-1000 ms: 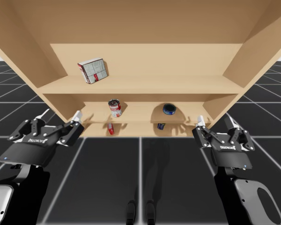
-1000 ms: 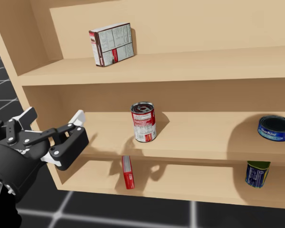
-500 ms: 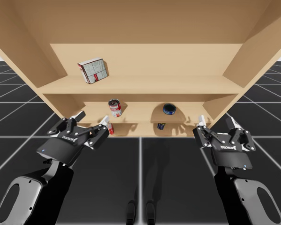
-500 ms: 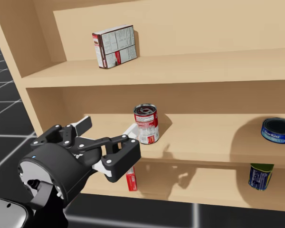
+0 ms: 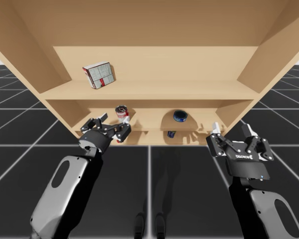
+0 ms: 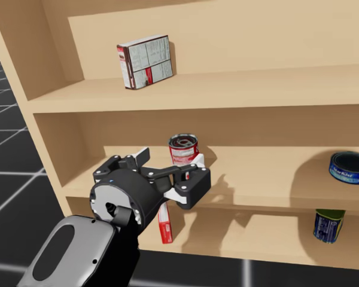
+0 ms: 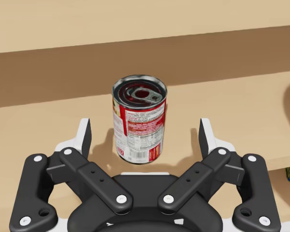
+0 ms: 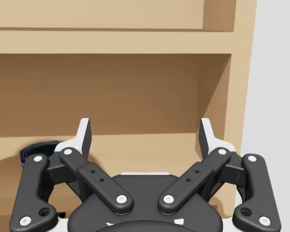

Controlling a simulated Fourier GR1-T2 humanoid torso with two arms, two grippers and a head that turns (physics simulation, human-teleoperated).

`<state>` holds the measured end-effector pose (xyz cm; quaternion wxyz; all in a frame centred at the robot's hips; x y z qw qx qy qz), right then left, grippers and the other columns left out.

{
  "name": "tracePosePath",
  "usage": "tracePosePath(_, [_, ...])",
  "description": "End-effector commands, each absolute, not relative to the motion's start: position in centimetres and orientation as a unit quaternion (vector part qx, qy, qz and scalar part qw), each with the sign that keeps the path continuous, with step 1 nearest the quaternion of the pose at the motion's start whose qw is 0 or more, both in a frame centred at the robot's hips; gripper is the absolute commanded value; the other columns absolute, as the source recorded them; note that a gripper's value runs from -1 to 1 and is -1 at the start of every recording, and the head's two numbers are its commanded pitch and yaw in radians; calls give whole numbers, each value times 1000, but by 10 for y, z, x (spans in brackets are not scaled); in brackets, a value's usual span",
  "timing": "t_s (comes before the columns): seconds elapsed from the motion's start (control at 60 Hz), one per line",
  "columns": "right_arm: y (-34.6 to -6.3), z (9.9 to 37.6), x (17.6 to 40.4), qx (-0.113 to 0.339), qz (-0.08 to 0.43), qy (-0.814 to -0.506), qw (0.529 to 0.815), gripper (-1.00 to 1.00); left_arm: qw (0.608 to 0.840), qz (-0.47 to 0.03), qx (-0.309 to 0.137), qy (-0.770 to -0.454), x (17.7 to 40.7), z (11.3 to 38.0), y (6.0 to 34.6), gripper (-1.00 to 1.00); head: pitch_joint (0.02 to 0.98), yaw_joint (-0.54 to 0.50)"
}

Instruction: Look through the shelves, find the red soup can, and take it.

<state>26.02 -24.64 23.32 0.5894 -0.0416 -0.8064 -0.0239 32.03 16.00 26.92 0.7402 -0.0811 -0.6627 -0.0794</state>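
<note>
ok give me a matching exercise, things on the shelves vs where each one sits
Things:
1 red soup can
2 red and white box
3 flat blue can
4 slim red box

Places:
a upper shelf
b lower shelf
c middle shelf, at my open left pincer
d middle shelf, far right

Pairs: 1c, 2a, 3d, 4b

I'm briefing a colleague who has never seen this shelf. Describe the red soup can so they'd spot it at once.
Start at the wooden shelf unit and go to its middle shelf. The red soup can stands upright there, just ahead of my open left claw. It is tall, red and white with a pull-tab lid, unlike the flat blue can further along that shelf.
</note>
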Motion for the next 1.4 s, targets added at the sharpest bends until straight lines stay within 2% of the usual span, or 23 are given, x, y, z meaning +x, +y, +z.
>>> tracePosePath(0.017, [-247,234,260,-42,-25,-807,588,-1000,747,-75,-77,-656,342,262,155,-1000,508,225])
tracePosePath(0.483, [-249,234,259,-44,-24,-810,584,-1000,767,-54,-75,-635,383,254,143,-1000,500,222])
tracePosePath(0.7, [-250,235,259,-44,-24,-811,583,-1000,771,-54,-74,-630,392,245,138,-1000,499,213])
tracePosePath(0.733, [-250,234,259,-44,-24,-811,583,-1000,771,-53,-72,-630,392,245,137,-867,499,213])
tracePosePath(0.767, [-250,235,258,-45,-23,-811,583,-1000,770,-54,-71,-631,392,244,137,324,497,211])
tracePosePath(0.783, [-250,235,258,-45,-23,-811,583,-1000,770,-55,-71,-632,391,244,137,673,497,211])
tracePosePath(0.8, [-250,235,258,-45,-23,-811,583,-1000,769,-56,-70,-633,391,245,136,904,497,211])
tracePosePath(0.883, [-250,234,258,-45,-22,-810,584,-1000,765,-58,-72,-637,388,249,136,993,495,210])
tracePosePath(1.1, [-250,234,258,-46,-23,-810,584,-1000,746,-68,-91,-656,371,268,139,1000,490,205])
tracePosePath(1.4, [-250,234,258,-47,-24,-811,583,-1000,724,-85,-97,-677,330,289,148,1000,491,202])
